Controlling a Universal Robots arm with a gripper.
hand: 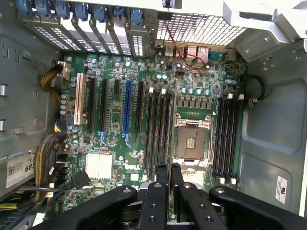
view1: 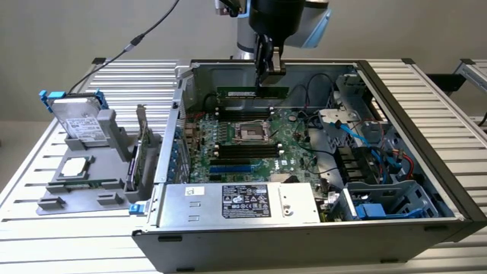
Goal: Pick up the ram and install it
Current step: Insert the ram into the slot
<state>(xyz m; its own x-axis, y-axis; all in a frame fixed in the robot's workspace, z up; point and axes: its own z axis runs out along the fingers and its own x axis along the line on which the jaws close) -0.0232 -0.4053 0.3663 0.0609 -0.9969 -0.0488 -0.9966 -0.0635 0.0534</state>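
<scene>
The ram [view1: 250, 92] is a thin green stick, held level in the air over the back of the open computer case [view1: 426, 142]. My gripper [view1: 270, 77] reaches down from above and is shut on the stick near its middle. In the wrist view the two black fingers [hand: 160, 191] press on the ram [hand: 171, 148], seen edge-on as a thin line. It hangs above the motherboard [hand: 115, 120], between a bank of black memory slots [hand: 158, 129] and the CPU socket [hand: 192, 139]. A second slot bank [hand: 225, 134] lies past the socket.
A grey holder [view1: 84, 188] on the exterior view's left carries a hard drive [view1: 80, 123], a small chip [view1: 74, 166] and an upright card [view1: 141, 142]. Inside the case are the power supply [view1: 243, 202], loose cables [view1: 365, 142] and drive bays [view1: 380, 200].
</scene>
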